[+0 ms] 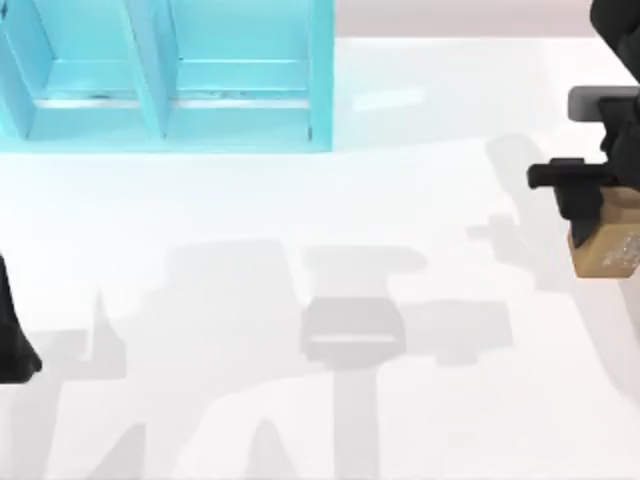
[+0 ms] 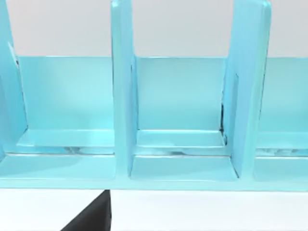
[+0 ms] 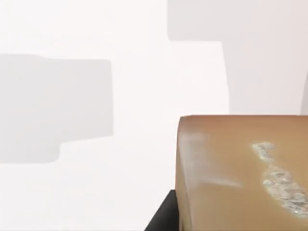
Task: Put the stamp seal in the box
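Stamp seal (image 1: 606, 246) sits far right of the blue box (image 1: 320, 80), well apart from it, clamped under the right gripper (image 1: 585, 200). Looks rigid, light, smooth-sided; flat opposite faces are the best hold. Left gripper (image 1: 15, 355) is parked, state unclear.

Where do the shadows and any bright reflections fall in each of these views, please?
Top view: soft grey arm shadows spread across the white table, and a pale glare patch lies right of the light-blue compartmented box. Left wrist view: shiny streaks sit on the box's inner ledges. Right wrist view: blocky grey shadows cross the table behind the tan-brown wooden stamp seal, whose edge catches a highlight.
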Motion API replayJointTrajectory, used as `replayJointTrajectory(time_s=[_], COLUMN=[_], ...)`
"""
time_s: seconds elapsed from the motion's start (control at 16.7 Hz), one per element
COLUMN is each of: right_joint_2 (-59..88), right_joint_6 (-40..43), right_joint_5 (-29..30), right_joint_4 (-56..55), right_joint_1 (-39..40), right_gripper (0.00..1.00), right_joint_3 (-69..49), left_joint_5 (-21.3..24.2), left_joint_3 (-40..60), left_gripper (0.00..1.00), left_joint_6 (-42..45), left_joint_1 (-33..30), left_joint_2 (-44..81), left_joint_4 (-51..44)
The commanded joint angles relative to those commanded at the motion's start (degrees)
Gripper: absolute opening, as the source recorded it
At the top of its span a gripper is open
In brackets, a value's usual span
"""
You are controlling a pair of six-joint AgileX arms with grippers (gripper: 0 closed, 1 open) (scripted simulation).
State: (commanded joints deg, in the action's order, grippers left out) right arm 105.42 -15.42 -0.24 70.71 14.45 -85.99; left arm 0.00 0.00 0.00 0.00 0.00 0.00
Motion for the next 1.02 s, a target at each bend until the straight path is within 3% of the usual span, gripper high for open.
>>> replayJointTrajectory(time_s=[0.24, 0.78, 1.02], right_joint_2=[0.7, 1.6, 0.6], right_joint_6=[4.0, 34.9, 40.3], right_joint_5=[0.0, 0.4, 0.3], right_joint_4=[1.5, 9.2, 9.9], right_joint_1=[-4.0, -34.8, -40.2], right_gripper=[0.00, 0.00, 0.00], right_joint_3=[-1.9, -9.7, -10.8], left_joint_5=[0.0, 0.0, 0.0], left_joint_3=[0.0, 0.0, 0.0], left_gripper=[1.00, 1.00, 1.00], left_joint_6=[0.0, 0.0, 0.0], left_joint_1=[0.0, 0.0, 0.0], left_joint_2=[0.0, 0.0, 0.0], left_joint_4=[0.0, 0.0, 0.0])
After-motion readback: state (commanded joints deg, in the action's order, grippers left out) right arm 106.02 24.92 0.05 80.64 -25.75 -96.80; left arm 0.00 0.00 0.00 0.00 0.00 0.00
